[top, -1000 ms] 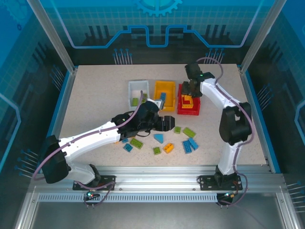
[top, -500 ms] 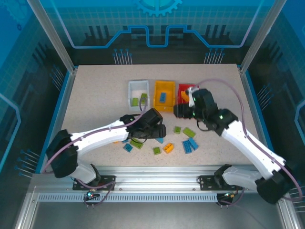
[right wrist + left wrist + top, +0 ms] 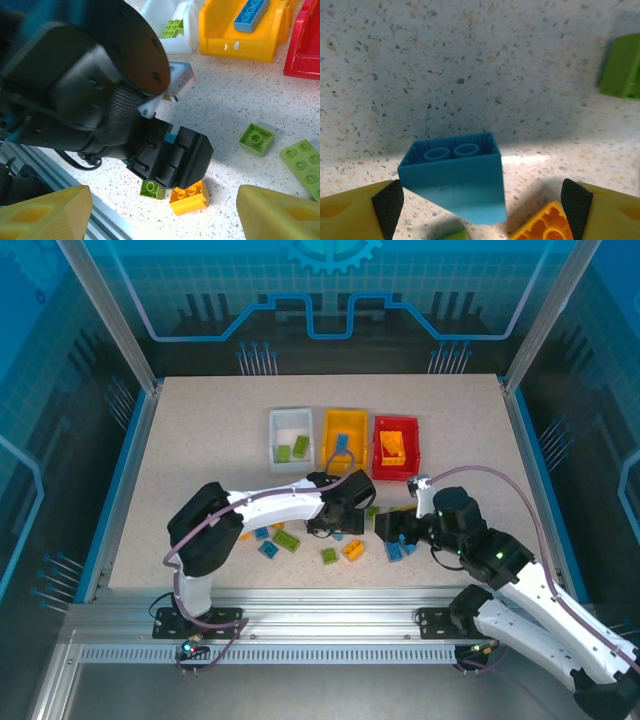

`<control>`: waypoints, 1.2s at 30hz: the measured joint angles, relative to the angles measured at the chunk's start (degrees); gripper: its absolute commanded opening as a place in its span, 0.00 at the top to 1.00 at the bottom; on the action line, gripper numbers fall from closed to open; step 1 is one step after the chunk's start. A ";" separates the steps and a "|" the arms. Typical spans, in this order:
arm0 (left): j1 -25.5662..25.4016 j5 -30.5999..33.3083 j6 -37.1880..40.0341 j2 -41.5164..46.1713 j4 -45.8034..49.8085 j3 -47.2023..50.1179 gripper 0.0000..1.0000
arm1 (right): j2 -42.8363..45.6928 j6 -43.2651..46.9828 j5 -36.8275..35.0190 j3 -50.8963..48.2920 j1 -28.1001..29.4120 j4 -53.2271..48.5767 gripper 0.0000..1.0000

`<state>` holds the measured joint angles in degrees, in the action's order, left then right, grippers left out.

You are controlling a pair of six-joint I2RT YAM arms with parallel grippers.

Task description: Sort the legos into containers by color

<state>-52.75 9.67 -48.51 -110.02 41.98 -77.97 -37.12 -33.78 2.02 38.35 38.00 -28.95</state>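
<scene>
Loose legos lie on the near middle of the table. My left gripper (image 3: 336, 524) is low over them and open, its yellow fingers (image 3: 355, 212) standing either side of a blue sloped brick (image 3: 454, 177) that rests on the table, apart from both pads. An orange brick (image 3: 543, 226) lies just beside it. My right gripper (image 3: 394, 530) hovers open a little to the right with nothing between its fingers (image 3: 280, 212), looking at the orange brick (image 3: 189, 196) and a small green brick (image 3: 151, 190). The white (image 3: 289, 420), yellow (image 3: 347, 421) and red (image 3: 396, 470) containers stand in a row behind.
Green bricks (image 3: 256, 139) and a flat green plate (image 3: 305, 160) lie right of the left gripper's black body (image 3: 170, 155). More bricks (image 3: 268, 549) lie left of it. The yellow bin holds a blue brick (image 3: 250, 12). The two grippers are close together.
The right arm has swung from over the red bin down to the loose bricks and opened wider. The left gripper has come down and right around the blue sloped brick.
</scene>
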 measured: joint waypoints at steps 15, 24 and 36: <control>1.05 1.18 2.47 -3.54 -0.37 0.07 0.42 | -2.19 -2.29 0.22 0.00 0.31 -0.07 0.25; 1.66 2.95 4.28 -3.54 -0.76 -0.24 0.58 | -2.27 -2.27 0.13 0.00 0.33 0.09 0.27; 11.10 2.64 10.78 -2.71 -0.48 -18.67 0.58 | -2.40 -2.01 -5.77 5.09 0.33 1.36 0.26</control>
<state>-41.65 12.32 -37.74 -112.73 41.50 -96.64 -39.53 -35.79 -3.75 43.44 38.33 -27.59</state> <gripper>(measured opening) 0.470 0.736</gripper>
